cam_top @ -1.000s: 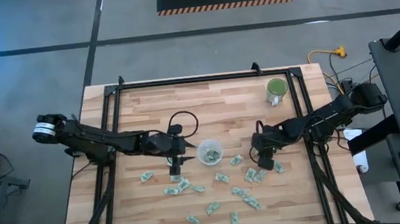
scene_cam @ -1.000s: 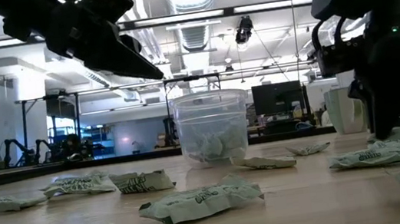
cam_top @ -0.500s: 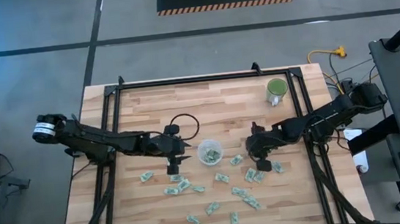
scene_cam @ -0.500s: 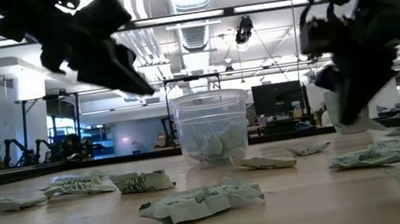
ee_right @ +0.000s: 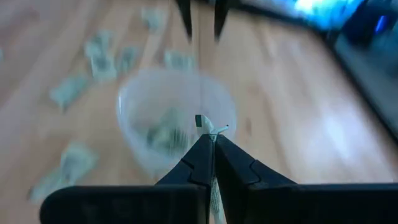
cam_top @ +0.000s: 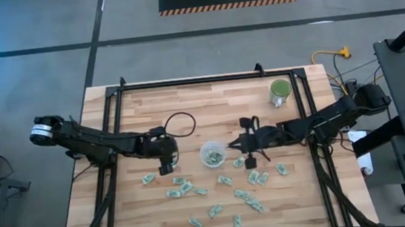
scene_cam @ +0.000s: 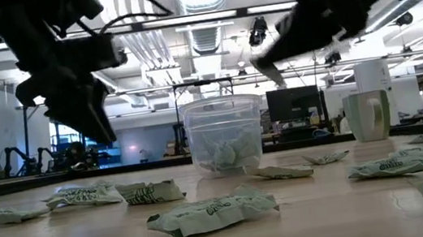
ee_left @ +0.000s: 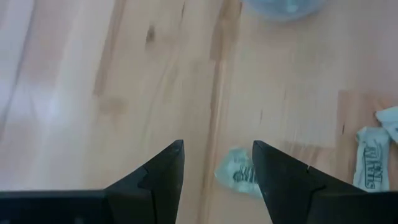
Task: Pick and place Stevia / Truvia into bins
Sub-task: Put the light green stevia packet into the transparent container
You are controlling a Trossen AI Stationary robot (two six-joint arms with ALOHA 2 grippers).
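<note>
Stevia packet (ee_right: 209,127) sits pinched by one edge in the right gripper (cam_top: 246,143), just right of the bin (cam_top: 212,155) at frame centre. Released short, it could miss the rim. Left gripper (cam_top: 165,164), left of the bin, hangs with fingers apart.

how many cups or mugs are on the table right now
2: a clear plastic cup at the table's middle holding packets, and a green mug near the far right corner.

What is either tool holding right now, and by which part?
The right tool is shut on a packet, pinching its edge, near the cup. The left tool is open, holding nothing.
</note>
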